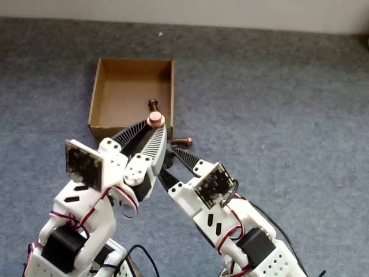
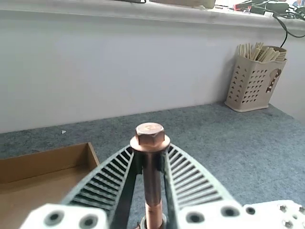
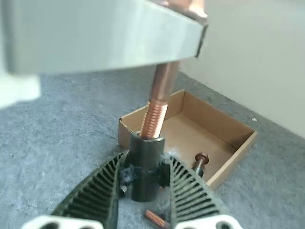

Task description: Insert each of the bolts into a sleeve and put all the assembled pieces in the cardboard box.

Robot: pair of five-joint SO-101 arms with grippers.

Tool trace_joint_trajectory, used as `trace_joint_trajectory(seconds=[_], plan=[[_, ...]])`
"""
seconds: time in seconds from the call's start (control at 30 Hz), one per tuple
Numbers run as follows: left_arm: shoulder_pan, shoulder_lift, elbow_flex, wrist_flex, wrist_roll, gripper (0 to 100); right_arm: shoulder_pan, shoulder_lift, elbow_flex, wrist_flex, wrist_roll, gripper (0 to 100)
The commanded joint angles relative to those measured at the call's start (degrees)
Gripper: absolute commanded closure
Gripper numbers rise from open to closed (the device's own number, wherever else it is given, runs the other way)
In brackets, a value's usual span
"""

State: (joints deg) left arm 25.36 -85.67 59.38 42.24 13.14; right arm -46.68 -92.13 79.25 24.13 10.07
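Bolt (image 1: 155, 120) and sleeve (image 3: 145, 167) meet end to end at this moment, so the step in hand is the insertion of one pair, not yet the boxing. In the high view, the left jaws are clamped on the bolt just under its head and hold it upright, with the right jaws close beside and below them. The cardboard box (image 1: 95, 101) lies just beyond both pairs of jaws with one piece (image 1: 153, 104) already in it, and a loose bolt (image 1: 183, 141) lies on the tabletop (image 1: 277, 115) just past the right jaws. In the left wrist view, the bolt (image 2: 149, 138) stands straight between the closed left jaws, its shank running down out of sight, and a corner of the box (image 2: 47, 164) sits ahead of them. In the right wrist view, the right jaws grip the dark sleeve upright, and the bolt's threaded end (image 3: 153, 119) is at the sleeve's mouth, seemingly just entered. The piece in the box (image 3: 200, 162) lies beyond these jaws; whether it wears a sleeve I cannot tell. Next, I judge, the bolt must go straight down along the sleeve's axis until seated. Then one pair of jaws lets go so the other can lift the piece over the box wall. The loose bolt is not yet sleeved.
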Motion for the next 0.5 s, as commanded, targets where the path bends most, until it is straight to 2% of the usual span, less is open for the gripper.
trace_joint_trajectory(seconds=[0.0,0.1,0.17,0.3,0.47], plan=[[0.48,0.31,0.13,-0.26,0.35,99,2.15,-2.68,-5.93,-7.08,0.44,99.5],[0.13,0.31,0.13,-0.18,0.35,98,2.86,-2.68,-6.73,-8.84,0.44,99.5],[0.04,0.31,0.13,0.35,0.35,93,2.86,-2.68,-6.73,-9.98,0.44,99.5],[-0.04,0.31,0.04,4.40,0.35,82,2.86,-2.68,-6.73,-12.09,0.44,99.5],[-0.31,0.31,-5.05,11.87,0.00,76,2.86,-2.68,-6.29,-12.00,0.44,99.5]])
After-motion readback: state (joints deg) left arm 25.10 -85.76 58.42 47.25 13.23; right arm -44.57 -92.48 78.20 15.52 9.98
